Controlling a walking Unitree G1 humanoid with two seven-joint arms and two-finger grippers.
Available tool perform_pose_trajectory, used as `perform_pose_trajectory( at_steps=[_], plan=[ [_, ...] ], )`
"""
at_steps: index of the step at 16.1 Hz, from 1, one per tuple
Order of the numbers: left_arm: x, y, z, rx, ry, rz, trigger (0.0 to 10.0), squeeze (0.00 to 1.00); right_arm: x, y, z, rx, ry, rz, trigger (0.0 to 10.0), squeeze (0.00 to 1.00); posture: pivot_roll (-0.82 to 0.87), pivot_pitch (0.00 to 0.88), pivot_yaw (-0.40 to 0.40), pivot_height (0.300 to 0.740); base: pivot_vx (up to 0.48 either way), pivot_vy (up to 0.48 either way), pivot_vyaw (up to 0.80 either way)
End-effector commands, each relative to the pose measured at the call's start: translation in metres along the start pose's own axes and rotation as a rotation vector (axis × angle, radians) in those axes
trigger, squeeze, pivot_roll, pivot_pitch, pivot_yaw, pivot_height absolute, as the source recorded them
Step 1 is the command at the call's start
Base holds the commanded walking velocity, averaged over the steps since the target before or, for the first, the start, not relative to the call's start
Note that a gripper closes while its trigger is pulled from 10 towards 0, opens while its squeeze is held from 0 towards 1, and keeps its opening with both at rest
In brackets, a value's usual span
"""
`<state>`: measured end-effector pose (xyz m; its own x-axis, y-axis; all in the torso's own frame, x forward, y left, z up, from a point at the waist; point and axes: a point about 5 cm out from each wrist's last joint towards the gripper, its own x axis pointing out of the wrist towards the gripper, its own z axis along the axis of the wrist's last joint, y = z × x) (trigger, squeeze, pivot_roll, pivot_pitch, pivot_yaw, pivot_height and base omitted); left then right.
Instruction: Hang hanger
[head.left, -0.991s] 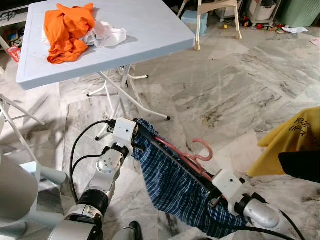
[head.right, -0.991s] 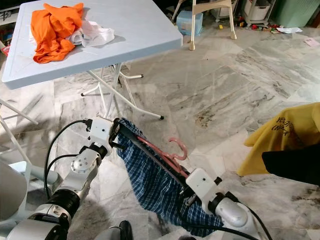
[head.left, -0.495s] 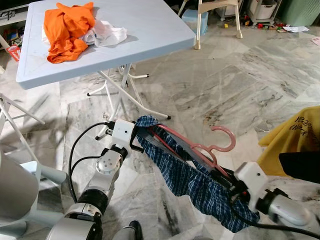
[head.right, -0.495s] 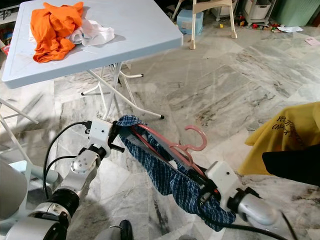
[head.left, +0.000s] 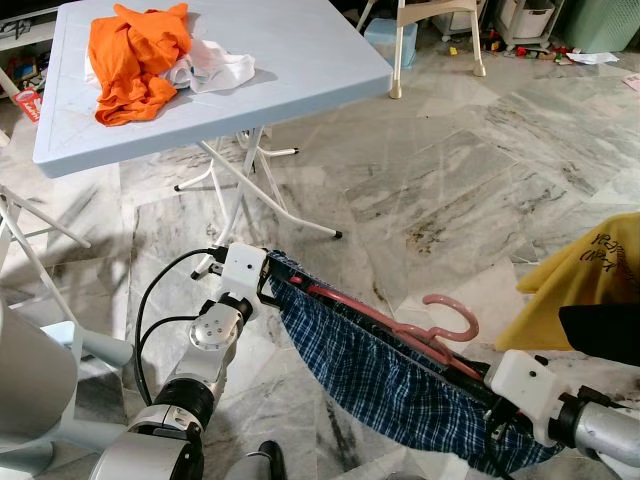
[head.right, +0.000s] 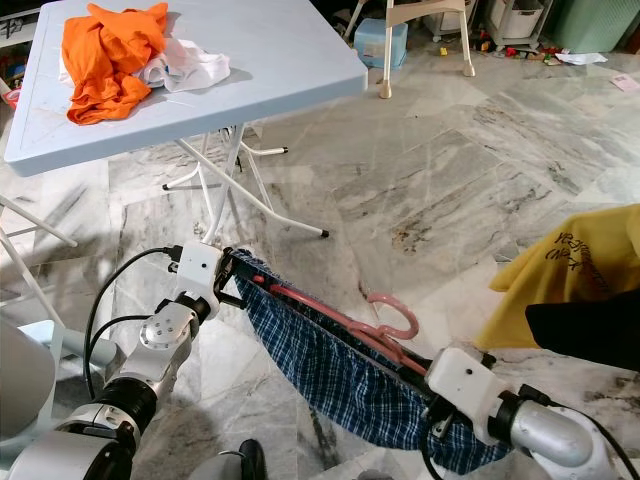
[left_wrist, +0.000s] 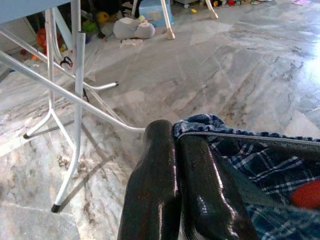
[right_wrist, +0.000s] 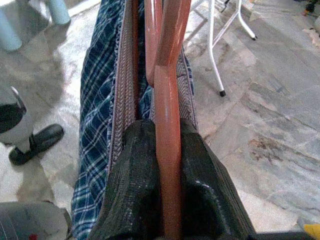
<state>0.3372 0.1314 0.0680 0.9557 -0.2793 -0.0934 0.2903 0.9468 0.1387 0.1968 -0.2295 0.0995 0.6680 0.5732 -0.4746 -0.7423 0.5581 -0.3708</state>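
Left tool (head.left: 272, 276), at centre left of the head views, is clamped on one end of the blue plaid shorts (head.left: 390, 385); the right tool (head.right: 425, 372), low at the right, is closed around the pink hanger (head.left: 400, 325). Both arms reach forward and stretch the garment taut. The hanger's long axis runs diagonally from centre left down to lower right, low over the marble floor (head.left: 480, 170), its hook curling upward. In the right wrist view, its black fingers (right_wrist: 132, 195) pinch the hanger bar. At upper left, orange clothes (head.left: 135, 55) lie on the table (head.left: 300, 60).
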Motion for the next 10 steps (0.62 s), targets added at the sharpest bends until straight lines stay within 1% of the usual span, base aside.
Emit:
perform_pose_trajectory(
  at_steps=[1, 2, 3, 5, 6, 7, 8, 9, 10],
  plan=[
    [-0.004, 0.012, -0.005, -0.015, 0.020, 0.058, 0.0, 0.00, -0.009, -0.006, -0.003, 0.030, 0.017, -0.017, 10.0, 0.00, -0.23, 0.190, 0.070, 0.740, 0.000, 0.000, 0.00],
    [-0.005, 0.009, -0.007, -0.019, 0.027, 0.047, 0.0, 0.00, -0.009, -0.009, 0.000, 0.040, -0.007, -0.035, 10.0, 0.00, -0.23, 0.190, 0.070, 0.740, 0.000, 0.000, 0.00],
    [-0.007, 0.003, -0.014, -0.037, 0.067, 0.024, 0.0, 0.00, -0.009, -0.019, 0.013, 0.118, -0.106, -0.095, 10.0, 0.00, -0.23, 0.190, 0.070, 0.740, 0.000, 0.000, 0.00],
    [-0.008, -0.001, -0.019, -0.054, 0.087, 0.016, 0.0, 0.00, -0.009, -0.024, 0.022, 0.176, -0.182, -0.123, 10.0, 0.00, -0.23, 0.192, 0.072, 0.740, 0.000, 0.000, 0.00],
    [-0.009, -0.006, -0.021, -0.066, 0.089, -0.005, 0.0, 0.00, -0.007, -0.028, 0.031, 0.245, -0.263, -0.167, 10.0, 0.00, -0.22, 0.190, 0.072, 0.740, 0.000, 0.000, 0.00],
    [-0.009, -0.011, -0.022, -0.080, 0.091, -0.022, 0.0, 0.00, -0.003, -0.032, 0.037, 0.296, -0.322, -0.211, 10.0, 0.00, -0.22, 0.190, 0.072, 0.740, 0.000, 0.000, 0.00],
    [-0.009, -0.014, -0.021, -0.094, 0.089, -0.032, 0.0, 0.00, 0.002, -0.037, 0.042, 0.365, -0.378, -0.280, 10.0, 0.00, -0.22, 0.190, 0.072, 0.740, 0.000, 0.000, 0.00],
    [-0.009, -0.015, -0.021, -0.102, 0.088, -0.037, 0.0, 0.00, 0.005, -0.038, 0.045, 0.392, -0.400, -0.307, 10.0, 0.00, -0.22, 0.190, 0.071, 0.740, 0.000, 0.000, 0.00],
    [-0.007, -0.026, -0.019, -0.128, 0.076, -0.084, 0.0, 0.00, 0.020, -0.044, 0.060, 0.528, -0.518, -0.439, 10.0, 0.00, -0.22, 0.190, 0.069, 0.740, 0.000, 0.000, 0.00]
  ],
)
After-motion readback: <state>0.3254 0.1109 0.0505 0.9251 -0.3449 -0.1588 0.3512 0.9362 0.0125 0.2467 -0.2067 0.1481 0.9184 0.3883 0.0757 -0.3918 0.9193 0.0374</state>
